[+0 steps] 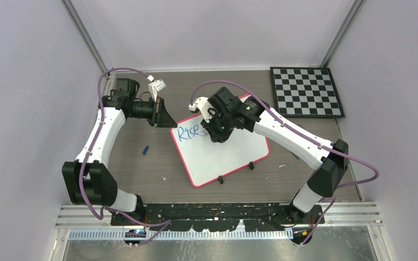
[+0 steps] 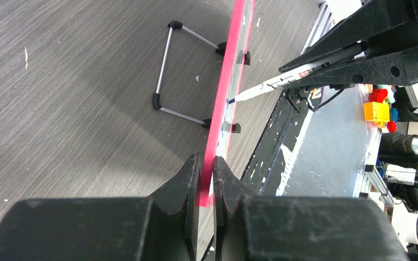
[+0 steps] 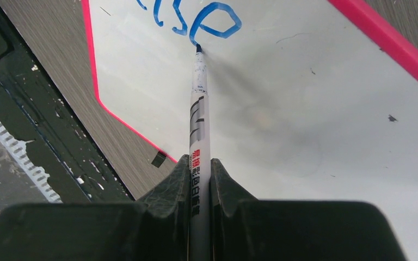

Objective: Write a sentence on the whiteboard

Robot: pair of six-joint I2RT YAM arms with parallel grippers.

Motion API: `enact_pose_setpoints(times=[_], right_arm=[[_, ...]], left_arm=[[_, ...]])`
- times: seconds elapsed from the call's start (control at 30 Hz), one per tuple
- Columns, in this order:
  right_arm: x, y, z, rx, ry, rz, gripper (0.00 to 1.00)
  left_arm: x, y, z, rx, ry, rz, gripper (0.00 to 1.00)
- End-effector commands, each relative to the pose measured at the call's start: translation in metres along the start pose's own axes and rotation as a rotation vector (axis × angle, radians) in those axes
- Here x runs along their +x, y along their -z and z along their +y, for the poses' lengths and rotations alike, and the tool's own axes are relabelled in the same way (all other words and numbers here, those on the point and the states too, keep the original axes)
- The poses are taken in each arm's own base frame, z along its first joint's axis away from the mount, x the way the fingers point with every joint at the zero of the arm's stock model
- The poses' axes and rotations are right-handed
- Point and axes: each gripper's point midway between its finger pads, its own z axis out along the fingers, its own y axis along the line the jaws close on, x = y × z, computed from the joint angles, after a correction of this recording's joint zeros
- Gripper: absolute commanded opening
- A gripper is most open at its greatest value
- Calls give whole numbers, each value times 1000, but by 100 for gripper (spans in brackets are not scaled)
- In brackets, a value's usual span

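The whiteboard, white with a pink rim, lies at an angle in the middle of the table. Blue letters of the sentence, reading "Rise", sit near its far left corner. My left gripper is shut on the whiteboard's pink rim at that corner, the jaws pinching the edge. Above the writing, my right gripper is shut on a white marker. The marker's blue tip touches the whiteboard at the tail of the "e" in the sentence. The left wrist view shows the marker slanting down onto the board.
A black-and-white checkerboard lies at the back right. A small blue cap rests on the table left of the board. Two black clips sit on the board's near edge. A wire stand juts from the board's underside.
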Motion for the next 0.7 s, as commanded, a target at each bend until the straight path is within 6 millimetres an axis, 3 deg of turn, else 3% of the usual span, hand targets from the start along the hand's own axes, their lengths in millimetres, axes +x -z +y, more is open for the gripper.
enact_pose_setpoints(times=[0.0,0.23,0.5,0.67], right_arm=[[-6,16,-16,82,-2,-46,0],[-9,24,-17,80,3,-57,0],[-25,54,-1,17,1,-154,0],[-19,50,-9,51,2,-133,0]], left_arm=[[3,1,-12,27,11,3,0],[3,1,-12,24,10,2,0],[2,2,-13,23,6,2,0],[2,1,-13,25,5,4,0]])
